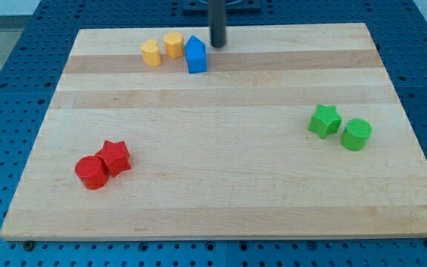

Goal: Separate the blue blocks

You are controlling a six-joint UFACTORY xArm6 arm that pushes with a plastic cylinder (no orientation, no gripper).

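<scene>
Tip (218, 46) of smooth dark rod near bench (221, 200) top edge, just beside two touching blue blocks (196, 55); no jaws fitted.

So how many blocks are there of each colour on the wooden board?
Yellow: 2
Blue: 2
Green: 2
Red: 2
Total: 8
My tip is just to the view's right of the blue blocks.

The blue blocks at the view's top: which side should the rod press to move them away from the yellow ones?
Probably their left side, coming from between them and the yellow blocks. The blue blocks stand close to one yellow block; my tip stands at their upper right.
</scene>
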